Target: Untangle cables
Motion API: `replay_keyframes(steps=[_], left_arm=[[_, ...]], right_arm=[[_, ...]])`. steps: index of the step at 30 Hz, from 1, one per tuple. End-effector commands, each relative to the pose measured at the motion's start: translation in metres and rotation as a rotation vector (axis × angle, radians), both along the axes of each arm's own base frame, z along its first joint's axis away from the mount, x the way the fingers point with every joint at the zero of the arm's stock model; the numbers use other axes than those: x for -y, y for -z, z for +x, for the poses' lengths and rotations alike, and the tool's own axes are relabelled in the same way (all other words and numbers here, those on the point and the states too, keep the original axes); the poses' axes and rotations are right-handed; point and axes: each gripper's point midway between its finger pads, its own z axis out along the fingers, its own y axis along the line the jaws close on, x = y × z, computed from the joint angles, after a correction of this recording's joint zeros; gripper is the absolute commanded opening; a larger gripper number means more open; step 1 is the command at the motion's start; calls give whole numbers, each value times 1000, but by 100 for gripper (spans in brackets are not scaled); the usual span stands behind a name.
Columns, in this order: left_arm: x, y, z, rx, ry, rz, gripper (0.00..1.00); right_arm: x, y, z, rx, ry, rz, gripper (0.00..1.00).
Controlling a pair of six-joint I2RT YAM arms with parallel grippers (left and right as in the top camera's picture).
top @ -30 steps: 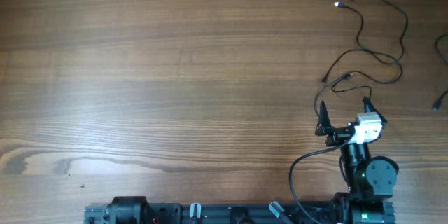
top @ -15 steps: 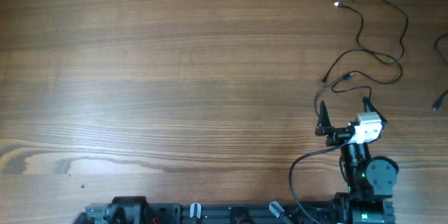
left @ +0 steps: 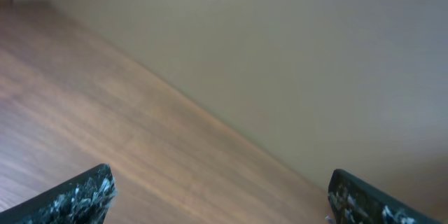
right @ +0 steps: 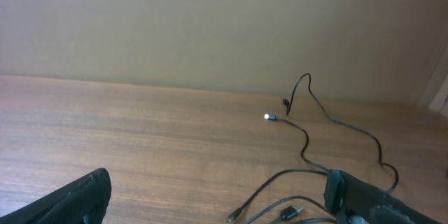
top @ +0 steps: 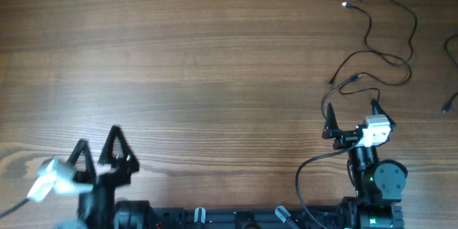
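- Near edge, left: left gripper (top: 98, 150) is high over the tabletop (top: 215, 57), smeared in the overhead view. Jaws spread wide with nothing between them; the left wrist view shows only bare wood and a beige wall (left: 294, 56) past the two fingers (left: 70, 199).
- Near edge, right: right gripper (top: 352, 111) points away from the base, a white block (top: 377, 130) on its wrist. Jaws spread wide, holding nothing. A thick black arm wire (top: 306, 175) loops down to the base, where a green light (top: 372, 179) glows.
- Just beyond the right fingertips: the cables (top: 390, 57) lie as loose thin black strands on the wood, not touched by either gripper. They wind toward the far right corner.
- Far right: a bright silvery plug tip (top: 344, 4) rests on the tabletop.
- Right edge: another thin strand (top: 449, 101), cut off by the frame.
- Any markings on the plugs are too small to read.
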Motion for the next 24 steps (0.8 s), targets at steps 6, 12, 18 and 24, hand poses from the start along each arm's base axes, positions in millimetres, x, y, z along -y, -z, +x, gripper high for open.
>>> replay_keyframes(steps=[6, 12, 18, 24], left_arm=[[3, 82, 56, -70, 16, 0, 100], [3, 108, 68, -87, 16, 4, 100], [3, 112, 74, -67, 23, 80, 100], [4, 125, 79, -77, 39, 176, 100]], right_arm=[[-2, -3, 0, 14, -7, -15, 100], [-2, -3, 0, 14, -7, -14, 100], [-2, -2, 0, 12, -7, -14, 99], [-2, -2, 0, 11, -7, -15, 100]])
